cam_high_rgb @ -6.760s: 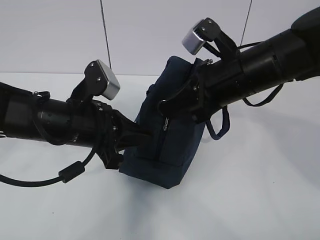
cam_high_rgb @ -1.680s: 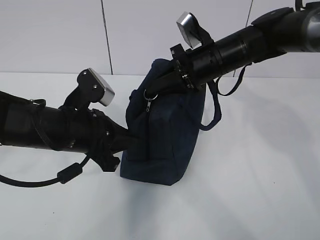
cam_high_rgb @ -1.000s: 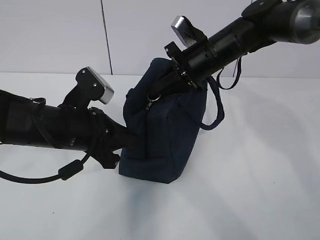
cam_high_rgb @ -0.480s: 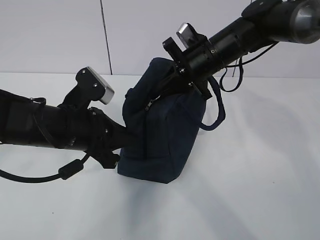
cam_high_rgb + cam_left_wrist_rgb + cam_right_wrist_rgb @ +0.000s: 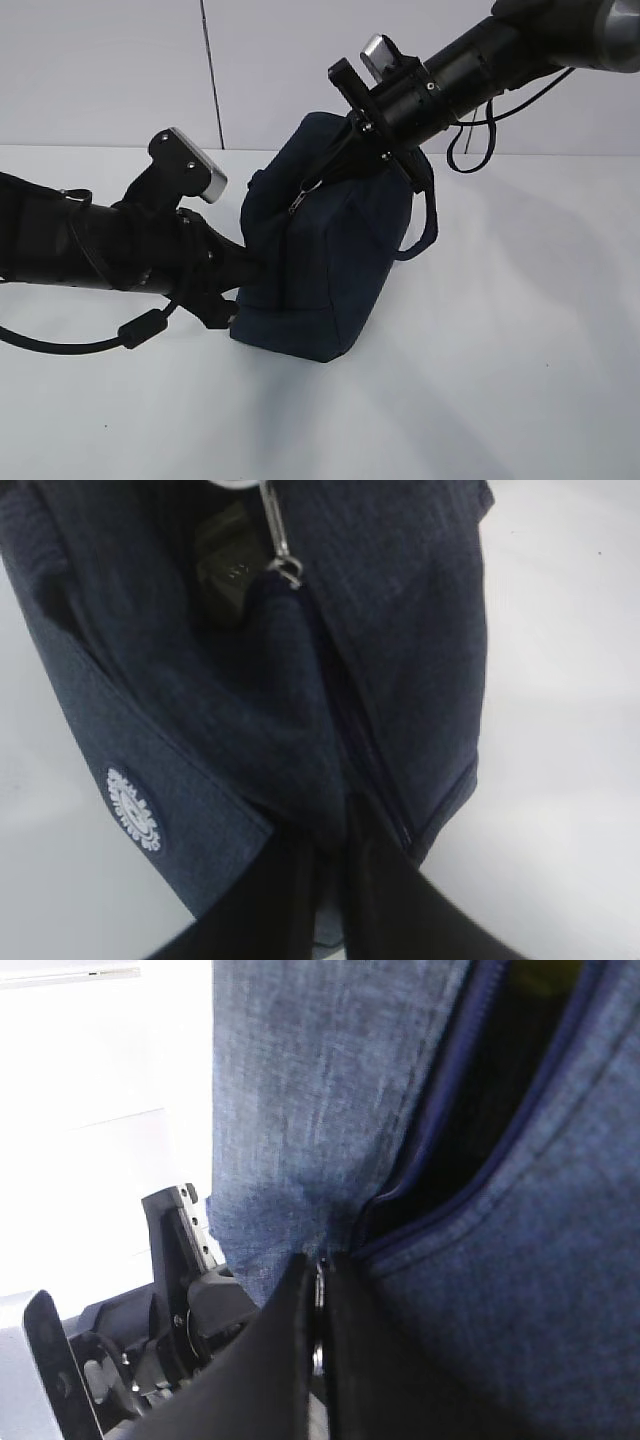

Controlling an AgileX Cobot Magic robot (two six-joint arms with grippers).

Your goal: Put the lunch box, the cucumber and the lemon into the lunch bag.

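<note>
On the white table (image 5: 520,380) the lunch bag (image 5: 320,260) stands upright. At its top my right gripper (image 5: 318,1310) pinches the zipper pull (image 5: 280,560); low on its left side, my left gripper (image 5: 335,880) is clamped on fabric.

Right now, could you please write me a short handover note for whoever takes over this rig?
Left tool: shut, pinching the fabric low on the lunch bag's side, holding it steady.
Right tool: shut on the zipper pull near the top of the bag.
The bag stands on the white table, leaning a little. The zipper is closed along its lower part; the right wrist view shows a gap above the pull.
The lunch box, cucumber and lemon are not on the table; a hint of yellow shows in the gap, but the contents cannot be confirmed.
Left: finish zipping, then release both tools.
</note>
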